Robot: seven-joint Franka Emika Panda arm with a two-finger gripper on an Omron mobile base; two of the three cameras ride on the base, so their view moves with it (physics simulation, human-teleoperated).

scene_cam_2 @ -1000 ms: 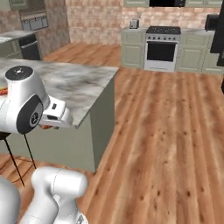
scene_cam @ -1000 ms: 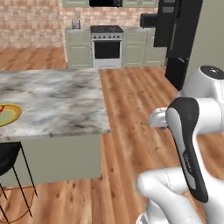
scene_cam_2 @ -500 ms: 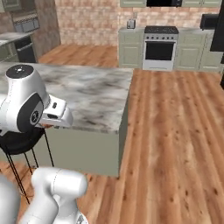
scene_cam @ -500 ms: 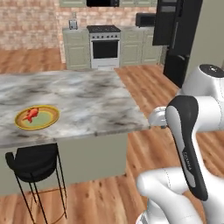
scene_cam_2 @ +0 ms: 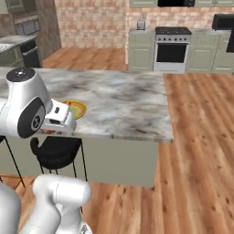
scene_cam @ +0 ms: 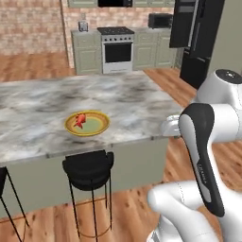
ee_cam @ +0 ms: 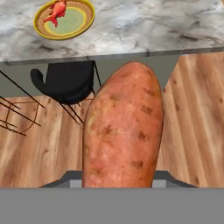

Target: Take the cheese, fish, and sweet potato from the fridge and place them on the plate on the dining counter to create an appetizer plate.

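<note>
So the gripper [ee_cam: 120, 186] is holding the sweet potato [ee_cam: 124, 127] right now. In the hand view the orange-brown spud is sticking straight up out of the bottom, and the fingers themselves are showing at either side of it, so they're partly closed around it rather than spread wide.

The plate [scene_cam: 88, 123] is sitting on the dining counter [scene_cam: 38, 108], near the front edge, and the fish [scene_cam: 80, 120] is lying on its left part. Same thing from the hand view: plate [ee_cam: 64, 19] up in the top left corner with the red fish [ee_cam: 57, 10] on it, on the marble top [ee_cam: 144, 24].

From the right base view the plate [scene_cam_2: 77, 108] is peeking out just past the white arm, on the counter [scene_cam_2: 119, 98].

A black stool [scene_cam: 88, 169] is standing tucked under the counter edge, just below the plate. The black fridge [scene_cam: 201, 38] is standing at the far right, well apart from the counter, and the stove [scene_cam: 116, 49] is sitting along the back wall.
</note>
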